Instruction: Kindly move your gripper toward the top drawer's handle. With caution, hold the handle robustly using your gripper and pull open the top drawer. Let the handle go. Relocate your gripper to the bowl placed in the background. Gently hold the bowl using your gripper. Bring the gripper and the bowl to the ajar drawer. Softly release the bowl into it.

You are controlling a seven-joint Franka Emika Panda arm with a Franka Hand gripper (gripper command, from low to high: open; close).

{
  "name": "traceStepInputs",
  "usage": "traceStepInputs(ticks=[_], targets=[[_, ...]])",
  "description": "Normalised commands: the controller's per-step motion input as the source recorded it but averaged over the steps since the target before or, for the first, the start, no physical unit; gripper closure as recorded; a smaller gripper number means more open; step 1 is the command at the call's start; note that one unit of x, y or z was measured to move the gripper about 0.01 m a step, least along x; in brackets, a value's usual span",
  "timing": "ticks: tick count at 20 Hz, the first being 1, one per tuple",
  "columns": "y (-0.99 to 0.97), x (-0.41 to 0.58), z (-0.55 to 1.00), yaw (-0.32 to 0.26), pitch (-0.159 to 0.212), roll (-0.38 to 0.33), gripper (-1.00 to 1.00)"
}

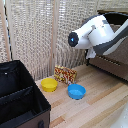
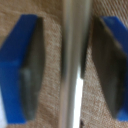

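In the wrist view, the silver handle (image 2: 75, 65) runs as a thin bar between my gripper's (image 2: 67, 70) two blue-tipped fingers (image 2: 22, 70). The jaws are open and straddle the bar, with a clear gap on one side and the other dark pad (image 2: 107, 75) very close to it. The grey-brown top drawer front (image 2: 50, 40) fills the background. In the exterior view, the white arm (image 1: 95, 32) reaches to the brown dresser (image 1: 112, 62) at the exterior view's right, and the gripper itself is hidden behind the arm. The yellow bowl (image 1: 49, 84) sits on the wooden table.
A blue bowl (image 1: 76, 91) sits beside the yellow bowl, toward the exterior view's right. A patterned box (image 1: 65, 75) stands behind both. A large black box (image 1: 20, 97) fills the exterior view's lower left. A slatted screen (image 1: 40, 30) closes off the back.
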Motion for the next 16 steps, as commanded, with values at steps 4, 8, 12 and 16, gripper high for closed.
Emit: traceStepInputs(ticks=[4, 8, 12, 16], targets=[[0.43, 0.304, 0.06, 0.100, 0.006, 0.150, -1.00], [0.56, 0.254, 0.10, 0.041, -0.022, 0.223, -1.00], [0.49, 0.204, 0.09, 0.023, -0.022, 0.349, -1.00], [0.48, 0.156, 0.04, -0.019, 0.000, 0.369, -1.00]])
